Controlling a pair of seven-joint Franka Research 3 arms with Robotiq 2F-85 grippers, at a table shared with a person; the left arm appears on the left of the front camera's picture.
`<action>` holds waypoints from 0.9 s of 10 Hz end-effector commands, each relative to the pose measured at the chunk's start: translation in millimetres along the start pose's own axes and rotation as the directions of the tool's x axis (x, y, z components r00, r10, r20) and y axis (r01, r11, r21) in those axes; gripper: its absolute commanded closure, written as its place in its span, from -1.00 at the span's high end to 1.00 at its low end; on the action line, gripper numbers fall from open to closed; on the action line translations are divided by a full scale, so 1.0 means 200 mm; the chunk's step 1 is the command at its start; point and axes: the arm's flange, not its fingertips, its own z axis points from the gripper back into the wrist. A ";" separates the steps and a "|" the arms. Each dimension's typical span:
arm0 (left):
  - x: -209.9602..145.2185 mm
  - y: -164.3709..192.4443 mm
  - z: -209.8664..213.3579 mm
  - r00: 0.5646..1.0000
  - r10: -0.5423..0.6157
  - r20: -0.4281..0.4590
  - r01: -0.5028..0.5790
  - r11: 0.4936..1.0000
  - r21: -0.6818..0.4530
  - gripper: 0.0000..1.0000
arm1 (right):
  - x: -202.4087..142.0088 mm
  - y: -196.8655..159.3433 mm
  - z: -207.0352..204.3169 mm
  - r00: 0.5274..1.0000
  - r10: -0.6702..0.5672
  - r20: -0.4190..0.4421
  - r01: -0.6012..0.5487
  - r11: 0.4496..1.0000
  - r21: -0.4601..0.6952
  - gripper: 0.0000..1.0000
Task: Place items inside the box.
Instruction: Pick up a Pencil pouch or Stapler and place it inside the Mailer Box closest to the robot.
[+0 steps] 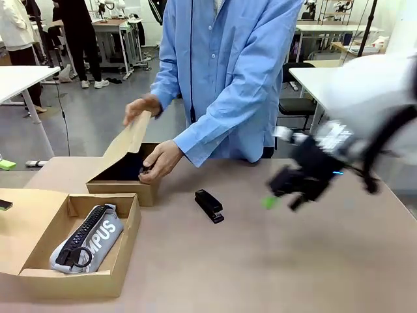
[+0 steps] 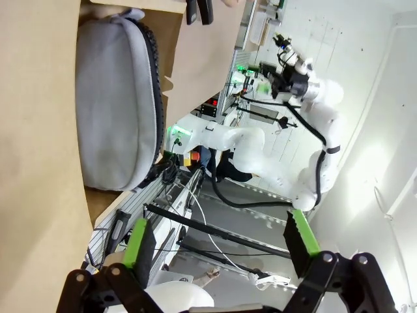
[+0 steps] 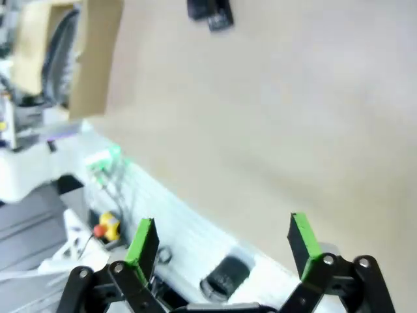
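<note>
The black stapler (image 1: 209, 205) lies flat on the bare table (image 1: 293, 261) near its middle, outside both boxes. Its long axis runs mostly near to far, with the far end turned a little left and the near end a little right. The right gripper (image 1: 283, 199) is the closer of the 2. It hangs above the table to the right of the stapler, apart from it and at about the same depth, and it is blurred in the front view. Its jaws stand wide with nothing between them. In the right wrist view the stapler sits ahead of the fingers and a little off their centre line, with open tabletop between. A reach would therefore likely run leftward, and the wrist would probably need turning so the fingers close across the stapler's narrow width rather than along its length. The left gripper (image 2: 220, 238) sits off the near left edge of the table, its jaws also spread wide and empty. It looks along the large open box (image 1: 124, 254) at the near left, where a grey pencil case (image 1: 88, 238) already lies. Just far-left of the stapler stands a smaller box (image 1: 120, 189). One of the person's hands (image 1: 159, 160) rests on its rim while the other lifts its flap (image 1: 130, 140).
</note>
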 end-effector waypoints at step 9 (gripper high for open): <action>-0.03 0.00 0.00 1.000 -0.018 -0.016 0.018 1.000 0.004 1.00 | -0.33 -0.32 0.41 0.999 -0.032 -0.039 0.037 0.991 0.131 1.00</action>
